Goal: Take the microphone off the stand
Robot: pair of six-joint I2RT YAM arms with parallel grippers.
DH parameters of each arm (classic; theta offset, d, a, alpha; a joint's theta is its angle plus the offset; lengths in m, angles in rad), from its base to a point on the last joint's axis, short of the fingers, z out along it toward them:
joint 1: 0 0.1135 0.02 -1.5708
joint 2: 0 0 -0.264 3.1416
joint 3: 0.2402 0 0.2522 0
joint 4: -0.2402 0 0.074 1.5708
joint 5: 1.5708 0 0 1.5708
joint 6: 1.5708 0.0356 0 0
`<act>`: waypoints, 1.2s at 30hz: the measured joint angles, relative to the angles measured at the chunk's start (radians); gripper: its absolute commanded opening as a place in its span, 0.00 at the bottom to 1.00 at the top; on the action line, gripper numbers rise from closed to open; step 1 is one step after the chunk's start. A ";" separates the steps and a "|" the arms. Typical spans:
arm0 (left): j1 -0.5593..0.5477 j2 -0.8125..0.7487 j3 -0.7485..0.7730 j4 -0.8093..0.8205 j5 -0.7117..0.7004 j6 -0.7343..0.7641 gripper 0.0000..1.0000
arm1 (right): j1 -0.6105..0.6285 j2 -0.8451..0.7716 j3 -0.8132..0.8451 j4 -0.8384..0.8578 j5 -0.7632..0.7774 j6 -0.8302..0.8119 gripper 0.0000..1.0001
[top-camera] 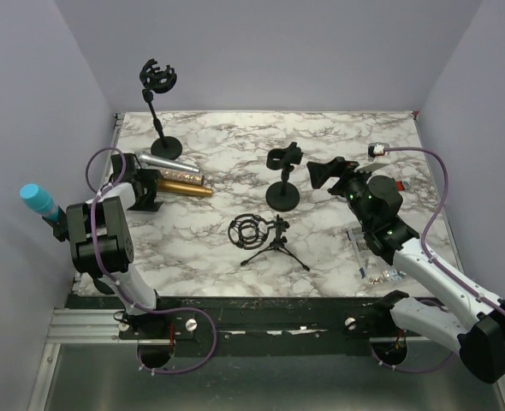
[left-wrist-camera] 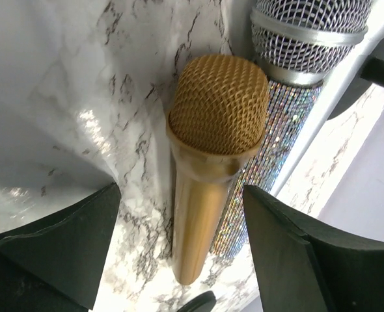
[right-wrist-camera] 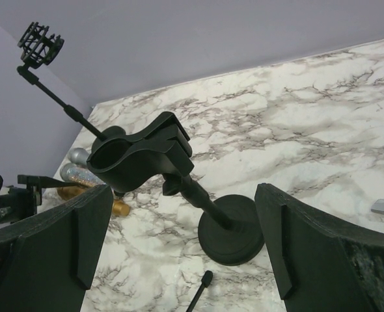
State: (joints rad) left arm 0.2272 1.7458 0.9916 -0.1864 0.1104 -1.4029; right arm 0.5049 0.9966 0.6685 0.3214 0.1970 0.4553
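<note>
Three microphones lie side by side at the table's left: a silver one [top-camera: 169, 162], a glittery one [top-camera: 181, 176] and a gold one [top-camera: 187, 191]. My left gripper [top-camera: 143, 185] is open over their heads. In the left wrist view the gold microphone [left-wrist-camera: 208, 175] lies between the spread fingers [left-wrist-camera: 62, 247] of the left gripper [left-wrist-camera: 179, 260], untouched. The middle stand [top-camera: 284, 178] carries an empty clip [right-wrist-camera: 140, 156] on a round base [right-wrist-camera: 231, 227]. My right gripper [top-camera: 325, 171], which also shows in its own wrist view [right-wrist-camera: 179, 247], is open and empty, just right of that clip.
A tall stand [top-camera: 158, 103] with an empty shock mount [right-wrist-camera: 41, 44] stands at the back left. A tripod stand [top-camera: 265, 235] with a shock mount lies at the front centre. A bag of small parts [top-camera: 372, 257] lies at the right. A blue-tipped object [top-camera: 37, 199] is left of the table.
</note>
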 measured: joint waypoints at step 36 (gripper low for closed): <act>-0.002 -0.050 0.451 0.506 0.459 0.399 0.75 | 0.000 -0.035 -0.001 0.000 -0.029 0.041 1.00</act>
State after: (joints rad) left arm 0.2253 1.6958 1.4429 0.3195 0.5694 -1.0042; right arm 0.5049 0.9611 0.6678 0.3210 0.1677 0.4961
